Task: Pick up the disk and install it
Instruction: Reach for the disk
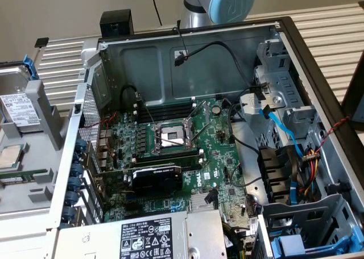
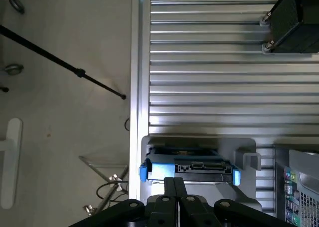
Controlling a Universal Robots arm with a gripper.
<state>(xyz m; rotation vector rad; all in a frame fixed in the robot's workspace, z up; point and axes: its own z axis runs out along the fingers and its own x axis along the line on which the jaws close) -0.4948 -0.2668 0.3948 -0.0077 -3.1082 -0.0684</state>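
**Shut gripper by the disk**

The black metal gripper (image 2: 174, 183) has its jaws pressed together and holds nothing. Close by, the flat silver disk with a blue plastic frame (image 2: 189, 168) stands in a grey plastic holder (image 2: 199, 142). The holder is outside the open metal computer case (image 1: 170, 66), on the exterior view's left. The disk's plug end points at the gripper, and its long side seems to lean
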